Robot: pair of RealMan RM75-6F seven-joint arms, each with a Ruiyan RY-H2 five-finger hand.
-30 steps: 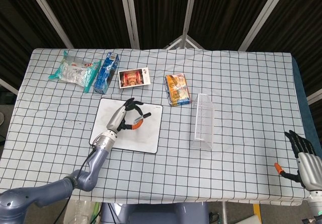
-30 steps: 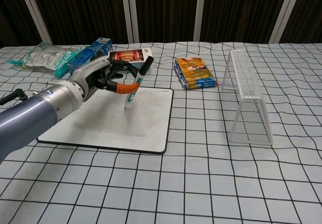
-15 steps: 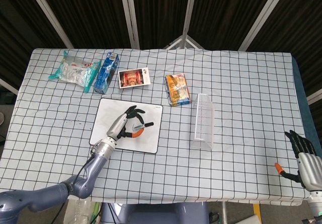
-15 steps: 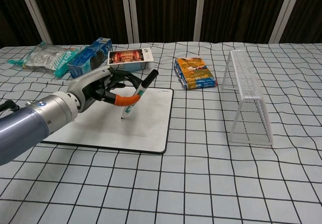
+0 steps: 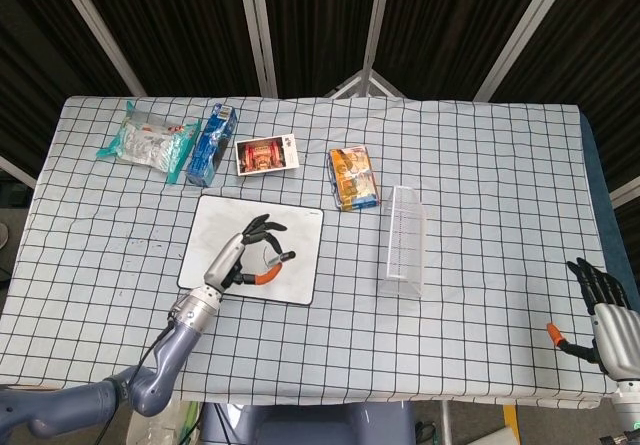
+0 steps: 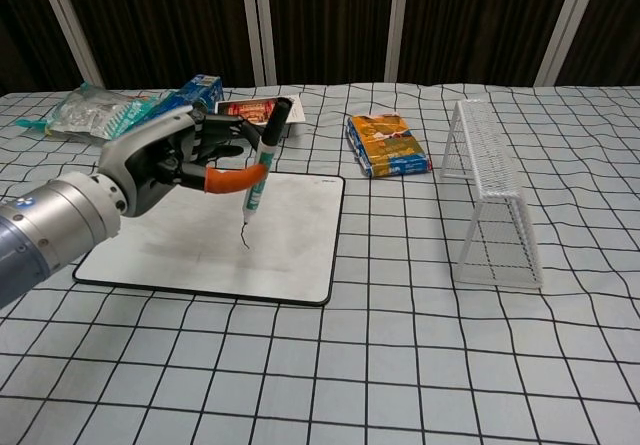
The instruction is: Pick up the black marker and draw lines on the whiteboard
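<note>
2 hands show in the views. The left hand (image 6: 165, 160) grips the black marker (image 6: 258, 170), pinching the barrel between the orange-tipped thumb and the dark fingers (image 6: 215, 135). The marker stands near upright, cap end up, tip down above the whiteboard (image 6: 290, 255). A short dark line (image 6: 244, 236) runs on the board below the marker tip.

In the head view, the left hand (image 5: 243, 255) lies over the middle of the whiteboard (image 5: 300, 220), with the forearm entering from 7 o'clock. The whiteboard lies flat on the checked cloth of the counter (image 5: 480, 165), left of centre.

The right hand (image 5: 606, 305) sits at the counter edge at 4 o'clock, well apart from the board. Its dark fingers are spread apart and it holds nothing.

Other items on the counter, taken from the whiteboard in the head view:
- A red-and-white card packet (image 5: 266, 154) lies just beyond the far edge at 12 o'clock.
- A blue box (image 5: 211, 144) lies at 11 o'clock.
- A clear bag with teal contents (image 5: 147, 140) lies at 10 o'clock, beside the blue box.
- An orange snack packet (image 5: 353, 177) lies at 2 o'clock.
- A white wire rack (image 5: 404, 242) lies at 3 o'clock.
</note>
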